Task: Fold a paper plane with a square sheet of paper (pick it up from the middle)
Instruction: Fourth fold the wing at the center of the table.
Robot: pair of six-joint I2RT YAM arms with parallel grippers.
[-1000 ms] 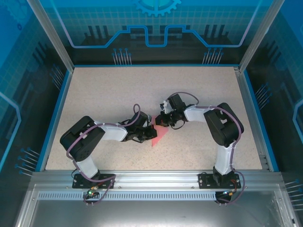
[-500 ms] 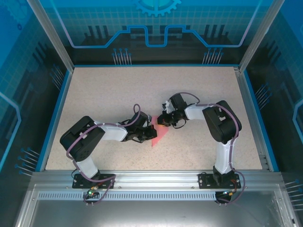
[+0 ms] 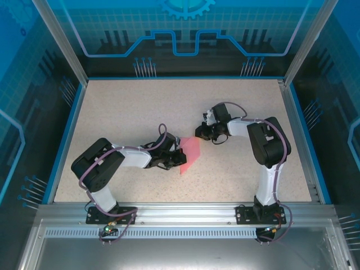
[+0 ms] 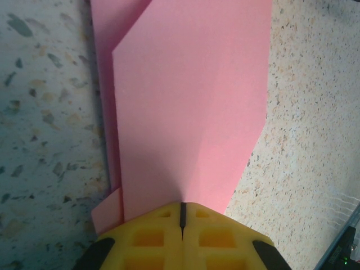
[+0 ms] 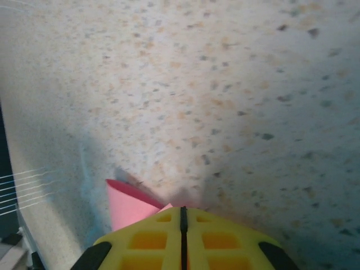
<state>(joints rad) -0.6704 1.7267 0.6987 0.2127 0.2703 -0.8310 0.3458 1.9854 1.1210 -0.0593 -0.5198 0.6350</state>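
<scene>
Table: speckled beige, with a blue rim on the left, far and right sides.

Sheet of paper: pink, lying near the middle of the table between the two claws, already creased and no longer a plain square.

Paper up close: in the left wrist view an upper layer with a slanted far-left corner lies over a second layer. The second layer shows as a narrow strip along the left side, and a small flap sticks out at the near-left.

Left claw: at the paper's left edge, reaching in from the left.

Left claw state: yellow fingers fully together with only a thin seam between them. The tips are set on the paper's near edge, apparently pressing it to the table rather than pinching it.

Right claw: just beyond the paper's far-right edge, close to it, the arm bent back toward the right.

Right claw state: fingers closed to a hairline seam — nothing is seen gripped between them.

Paper from the right wrist: one pink corner pokes out just left of the fingertips. I cannot tell whether it touches them.
</scene>
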